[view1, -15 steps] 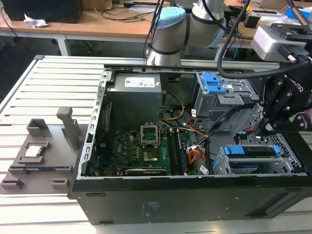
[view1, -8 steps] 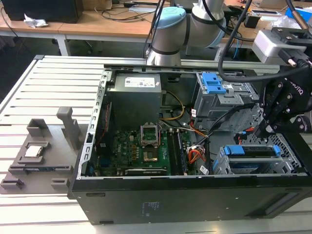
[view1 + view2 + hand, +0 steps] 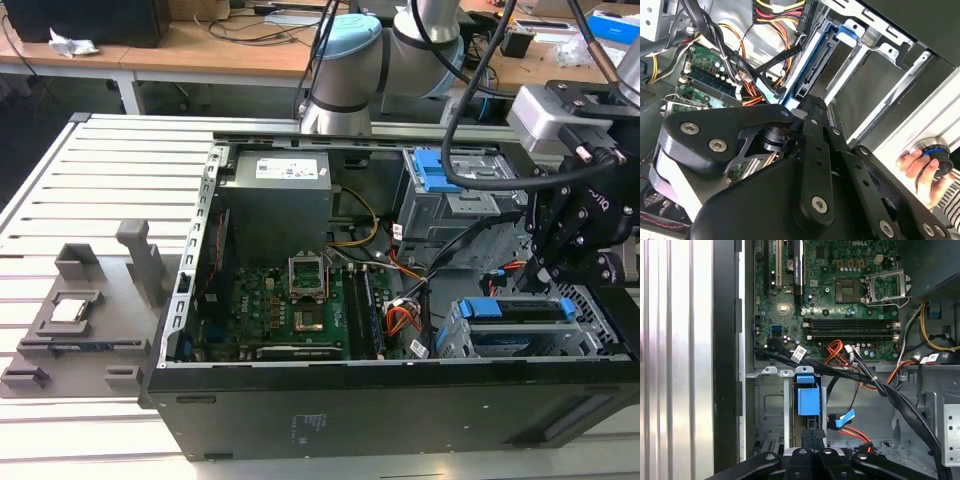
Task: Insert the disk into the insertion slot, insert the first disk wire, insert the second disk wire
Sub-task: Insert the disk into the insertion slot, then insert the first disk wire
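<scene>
The disk (image 3: 520, 322), edged by its bright blue carrier, lies in the insertion slot (image 3: 458, 338), the low grey cage at the case's front corner on the exterior view's right. In the first wrist view the blue carrier end (image 3: 807, 400) faces my gripper (image 3: 812, 435), whose black fingertips are pressed together with nothing visible between them, just short of it. The second wrist view shows my gripper (image 3: 810, 111) pointing at the disk's dark rear edge (image 3: 815, 75). A loose blue flat connector (image 3: 842, 419) and a red-yellow wire bundle (image 3: 860, 432) lie beside the disk, unplugged.
The taller grey cage with a blue clip (image 3: 440, 180) stands behind the slot. The motherboard (image 3: 840, 300) and black cable bundles (image 3: 875, 382) fill the case's middle. A person's hand (image 3: 914, 165) holds a round knob outside the case. A grey fixture (image 3: 80, 310) sits at the exterior view's left.
</scene>
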`<state>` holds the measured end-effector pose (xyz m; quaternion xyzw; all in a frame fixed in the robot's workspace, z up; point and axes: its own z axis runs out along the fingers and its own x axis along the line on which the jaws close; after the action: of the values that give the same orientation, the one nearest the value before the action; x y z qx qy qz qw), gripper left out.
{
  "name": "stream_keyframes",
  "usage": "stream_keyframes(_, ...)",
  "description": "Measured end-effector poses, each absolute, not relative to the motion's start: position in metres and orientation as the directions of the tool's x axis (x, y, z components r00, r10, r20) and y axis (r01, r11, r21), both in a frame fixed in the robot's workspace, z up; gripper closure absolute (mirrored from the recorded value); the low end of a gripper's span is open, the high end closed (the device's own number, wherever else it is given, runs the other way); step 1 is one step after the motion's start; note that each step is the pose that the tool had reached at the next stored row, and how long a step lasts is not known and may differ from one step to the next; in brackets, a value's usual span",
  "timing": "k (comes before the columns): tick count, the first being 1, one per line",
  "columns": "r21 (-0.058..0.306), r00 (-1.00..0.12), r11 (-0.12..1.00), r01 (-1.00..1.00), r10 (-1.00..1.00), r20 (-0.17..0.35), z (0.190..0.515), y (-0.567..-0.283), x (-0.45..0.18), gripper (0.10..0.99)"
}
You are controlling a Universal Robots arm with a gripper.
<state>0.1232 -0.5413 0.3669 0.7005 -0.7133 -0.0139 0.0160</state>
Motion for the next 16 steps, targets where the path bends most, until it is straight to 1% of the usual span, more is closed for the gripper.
stream_keyframes(7,0.042,-0.018,0.018,-0.999,-1.000,0.004,0.364,-0.541,0.136,0.980)
stream_keyframes(16,0.042,-0.018,0.018,-0.999,-1.000,0.004,0.364,-0.541,0.136,0.980)
